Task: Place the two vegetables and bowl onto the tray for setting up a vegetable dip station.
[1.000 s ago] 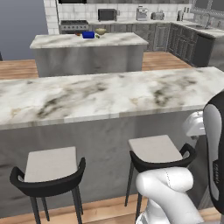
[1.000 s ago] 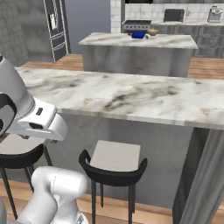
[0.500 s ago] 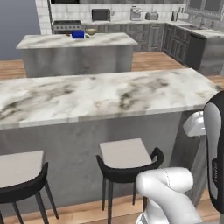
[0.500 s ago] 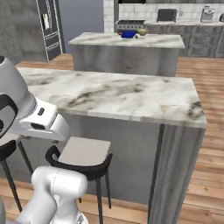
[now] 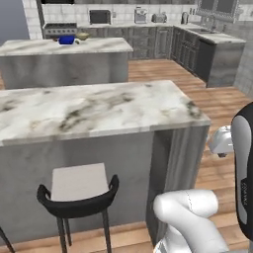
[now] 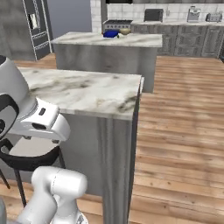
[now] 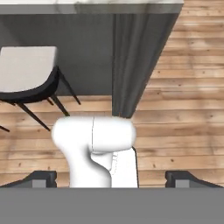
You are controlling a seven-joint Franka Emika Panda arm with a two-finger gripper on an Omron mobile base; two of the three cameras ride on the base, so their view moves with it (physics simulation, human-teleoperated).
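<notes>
Gripper spread and empty, task things far off on the far desk.

I see the gripper (image 7: 112, 177) in the hand view, pointing down at the wood floor (image 7: 183, 113), its tips wide apart with nothing between them. A stool (image 5: 79, 190) sits under the near desk (image 5: 94, 106). The blue tray (image 5: 66, 40) lies on the far desk (image 5: 64, 47) by the stove (image 5: 60, 29), with the tan bowl (image 5: 82, 35) just right of it. I cannot make out the vegetables at this range.
</notes>
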